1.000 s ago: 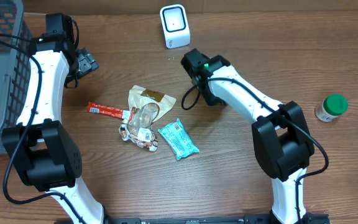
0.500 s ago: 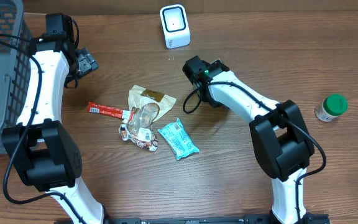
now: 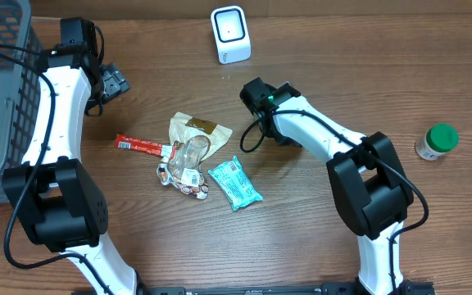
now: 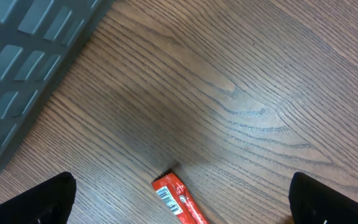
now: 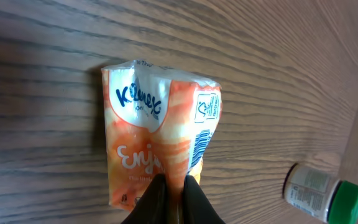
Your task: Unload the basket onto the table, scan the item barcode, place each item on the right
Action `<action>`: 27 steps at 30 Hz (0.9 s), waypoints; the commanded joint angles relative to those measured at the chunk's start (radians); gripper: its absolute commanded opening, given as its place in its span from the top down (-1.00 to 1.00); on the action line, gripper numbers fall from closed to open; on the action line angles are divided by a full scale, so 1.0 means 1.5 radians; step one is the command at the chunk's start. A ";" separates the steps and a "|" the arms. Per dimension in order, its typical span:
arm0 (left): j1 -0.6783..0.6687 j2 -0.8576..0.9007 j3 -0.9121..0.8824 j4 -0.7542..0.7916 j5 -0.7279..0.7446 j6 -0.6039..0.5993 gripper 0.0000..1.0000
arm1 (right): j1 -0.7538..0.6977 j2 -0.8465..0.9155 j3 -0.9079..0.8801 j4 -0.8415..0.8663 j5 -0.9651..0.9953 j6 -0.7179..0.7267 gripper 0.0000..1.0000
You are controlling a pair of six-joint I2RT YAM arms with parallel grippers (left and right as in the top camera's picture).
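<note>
Right gripper [image 5: 174, 198]: clamped on tissue pack [image 5: 160, 134], seen only by wrist camera. Left gripper [image 4: 182, 198]: jaws wide apart, empty.

Glossy plastic tissue pack [image 5: 160, 130], wood-grain table [image 5: 36, 37]

The left arm [image 3: 56, 115] reaches far out along its side of the table. At its end, the left gripper [image 3: 113, 83] is wide open, its two dark fingers [image 4: 39, 200] far apart. The right arm [image 3: 322, 135] bends in toward the middle. The right gripper [image 5: 174, 198] has its fingers [image 5: 154, 200] pinched tight on one edge of a tissue pack [image 5: 160, 130]. From above, that gripper seems tucked under its own wrist, so it is hard to see.
</note>
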 commanded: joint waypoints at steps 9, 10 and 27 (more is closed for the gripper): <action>-0.005 -0.004 0.015 0.001 0.003 -0.004 -0.99 | 0.008 -0.020 -0.004 0.002 -0.007 0.012 0.70; -0.005 -0.004 0.015 0.001 0.003 -0.004 -0.99 | 0.010 -0.020 -0.004 0.002 -0.007 0.012 0.68; -0.005 -0.004 0.015 0.001 0.003 -0.004 -1.00 | 0.020 -0.020 -0.004 0.011 -0.052 0.012 0.55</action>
